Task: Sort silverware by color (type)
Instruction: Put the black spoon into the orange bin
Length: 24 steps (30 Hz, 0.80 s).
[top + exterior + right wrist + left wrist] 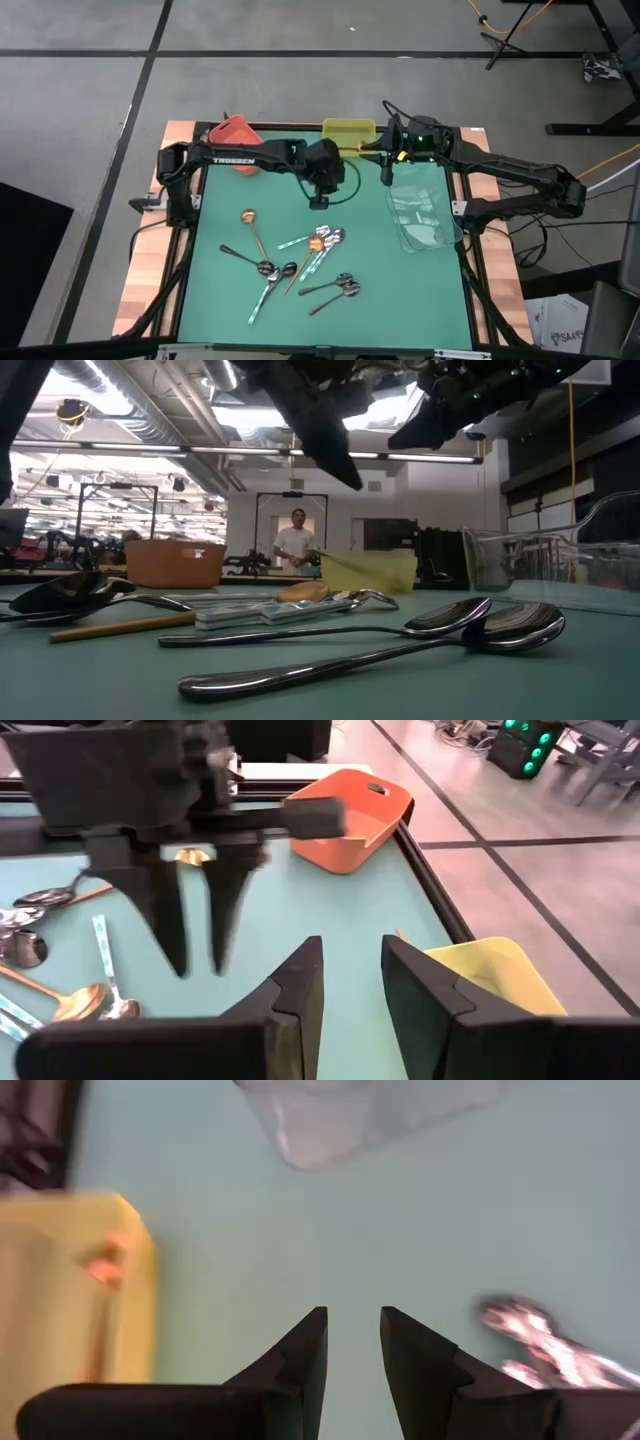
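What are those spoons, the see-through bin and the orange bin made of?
The spoons look like polished metal: the near ones mirror the ceiling lights. One has a gold finish. The see-through bin looks like clear plastic, since the green mat shows through it. The orange bin seems matte moulded plastic, with a cut-out handle slot.

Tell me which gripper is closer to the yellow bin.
Right. The right gripper hangs just beside the yellow bin, near its corner; the left gripper is farther out over the green mat, toward the spoons.
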Motion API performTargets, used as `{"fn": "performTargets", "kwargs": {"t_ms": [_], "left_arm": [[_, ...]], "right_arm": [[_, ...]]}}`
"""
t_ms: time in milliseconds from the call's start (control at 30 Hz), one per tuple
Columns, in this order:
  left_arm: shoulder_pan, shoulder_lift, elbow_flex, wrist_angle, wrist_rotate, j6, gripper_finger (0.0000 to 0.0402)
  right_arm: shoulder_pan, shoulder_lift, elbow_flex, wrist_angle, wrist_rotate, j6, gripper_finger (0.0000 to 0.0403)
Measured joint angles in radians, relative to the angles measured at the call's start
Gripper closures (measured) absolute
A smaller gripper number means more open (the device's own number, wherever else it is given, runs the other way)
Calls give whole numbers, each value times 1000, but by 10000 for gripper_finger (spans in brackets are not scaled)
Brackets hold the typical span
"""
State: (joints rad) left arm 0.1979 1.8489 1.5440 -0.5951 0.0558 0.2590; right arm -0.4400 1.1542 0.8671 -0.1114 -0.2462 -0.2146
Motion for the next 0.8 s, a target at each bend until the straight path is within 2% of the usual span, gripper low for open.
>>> {"fn": "performTargets", "kwargs": {"t_ms": [400,633,800], "left_arm": [[-113,-45,0,-327,-9,-382,312],[-194,-45,0,-413,-12,-487,312],[-258,-45,0,-519,-12,-493,312]], "right_arm": [[1,0,0,-5,-7,0,306],[1,0,0,-5,-7,0,306],[1,0,0,-5,-8,0,306]]}}
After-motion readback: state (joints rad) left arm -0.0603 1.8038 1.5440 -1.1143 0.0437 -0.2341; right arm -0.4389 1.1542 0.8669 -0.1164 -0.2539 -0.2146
